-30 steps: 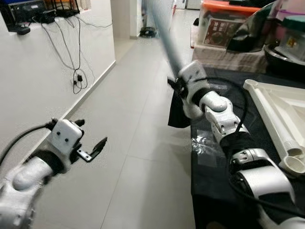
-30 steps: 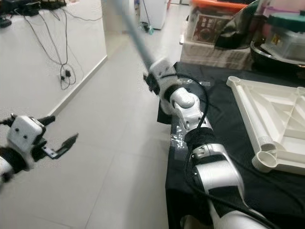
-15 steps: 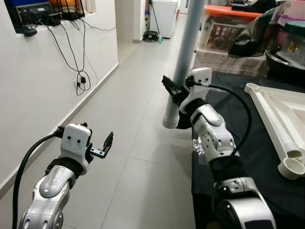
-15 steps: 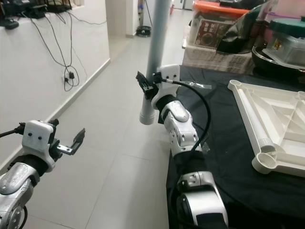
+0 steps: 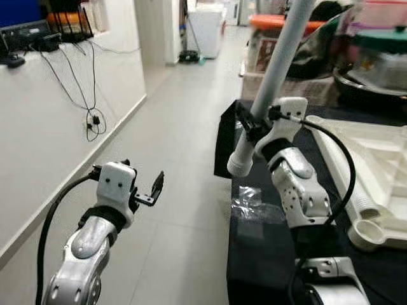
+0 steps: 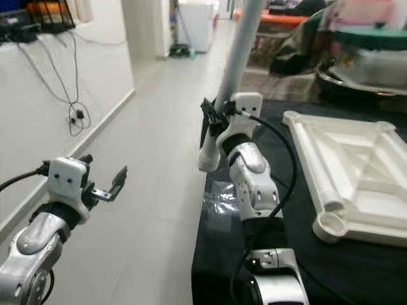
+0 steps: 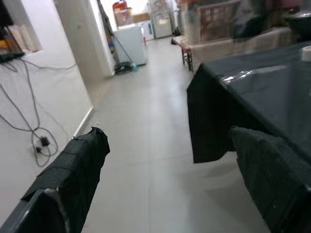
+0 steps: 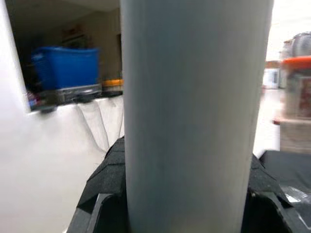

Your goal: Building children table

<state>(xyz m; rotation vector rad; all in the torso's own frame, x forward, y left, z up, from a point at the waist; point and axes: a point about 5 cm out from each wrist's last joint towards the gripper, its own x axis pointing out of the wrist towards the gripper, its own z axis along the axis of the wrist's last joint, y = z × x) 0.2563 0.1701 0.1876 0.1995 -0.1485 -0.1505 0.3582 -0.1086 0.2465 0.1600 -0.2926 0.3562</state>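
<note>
Open tiled floor ahead, black-draped table blocking right side

The grey table leg runs off the top edge; the white tabletop is cut at the right.

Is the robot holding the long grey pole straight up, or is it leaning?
Leaning. The long grey plastic pole tilts, its top towards the robot's right, clamped in the right gripper.
</note>
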